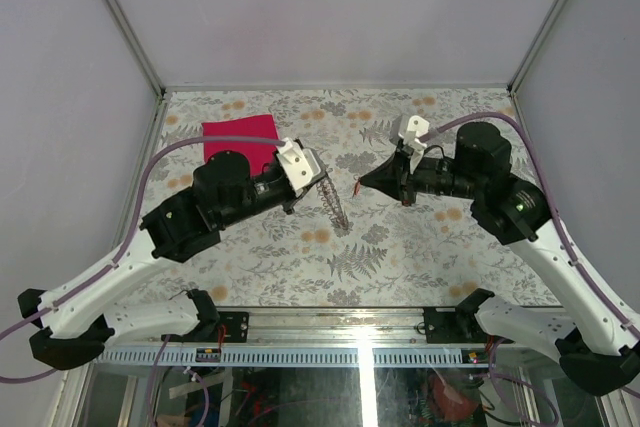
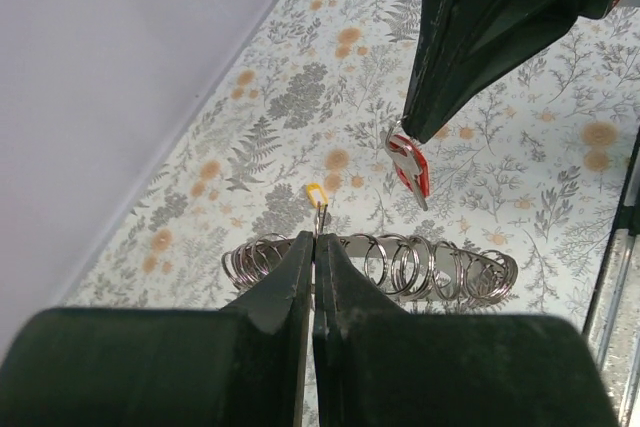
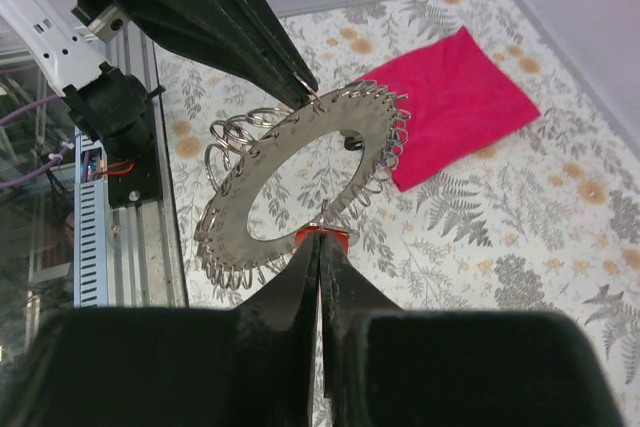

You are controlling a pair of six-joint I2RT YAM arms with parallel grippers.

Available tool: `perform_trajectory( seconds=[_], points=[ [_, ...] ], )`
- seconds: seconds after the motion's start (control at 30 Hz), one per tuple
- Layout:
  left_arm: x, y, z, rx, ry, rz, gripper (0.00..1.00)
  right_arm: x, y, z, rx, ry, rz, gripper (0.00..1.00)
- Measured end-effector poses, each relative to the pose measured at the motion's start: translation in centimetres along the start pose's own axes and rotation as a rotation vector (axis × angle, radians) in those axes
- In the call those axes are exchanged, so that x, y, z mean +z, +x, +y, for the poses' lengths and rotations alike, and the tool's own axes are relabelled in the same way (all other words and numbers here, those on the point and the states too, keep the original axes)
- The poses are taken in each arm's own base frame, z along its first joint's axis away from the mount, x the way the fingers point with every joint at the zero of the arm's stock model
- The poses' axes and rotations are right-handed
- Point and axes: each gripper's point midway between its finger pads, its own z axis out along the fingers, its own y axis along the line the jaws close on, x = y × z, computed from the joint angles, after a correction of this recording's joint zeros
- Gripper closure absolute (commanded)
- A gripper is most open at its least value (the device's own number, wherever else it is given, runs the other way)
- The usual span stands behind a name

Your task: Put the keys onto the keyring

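While the floral-printed table [image 1: 400, 257] carries a square pink-red cloth [image 1: 235, 137] near its far-left corner, both arms meet above its middle. The left gripper [image 2: 315, 242] has its jaws pressed together, pinching a small loop on the rim of the flat silvery metal keyring [image 3: 228, 215] — a hoop fringed with split rings, lifted off the surface. The right gripper [image 3: 322, 239], clamped tight, holds a tiny red-headed silvery key [image 2: 410, 169] a little short of that rim. A yellow-headed key [image 2: 316, 192] sits just beyond the left fingertips.
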Motion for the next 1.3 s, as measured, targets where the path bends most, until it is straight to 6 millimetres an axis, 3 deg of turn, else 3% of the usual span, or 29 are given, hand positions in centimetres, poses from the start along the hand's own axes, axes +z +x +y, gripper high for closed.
perform_trajectory(
  seconds=[0.27, 0.57, 1.3],
  points=[
    [-0.3, -1.5, -0.7, 0.106, -0.016, -0.034, 1.0, -0.7, -2.4, 0.8, -0.097, -0.025, -0.109, 1.0],
    [-0.2, -2.5, -1.3, 0.17, -0.036, -0.053, 1.0, -0.2, -3.2, 1.4, -0.13, -0.095, -0.118, 1.0],
    [1.0, -1.8, -2.4, 0.211, -0.045, -0.014, 1.0, 0.7, -3.1, 2.3, -0.114, -0.186, -0.122, 1.0]
  ],
)
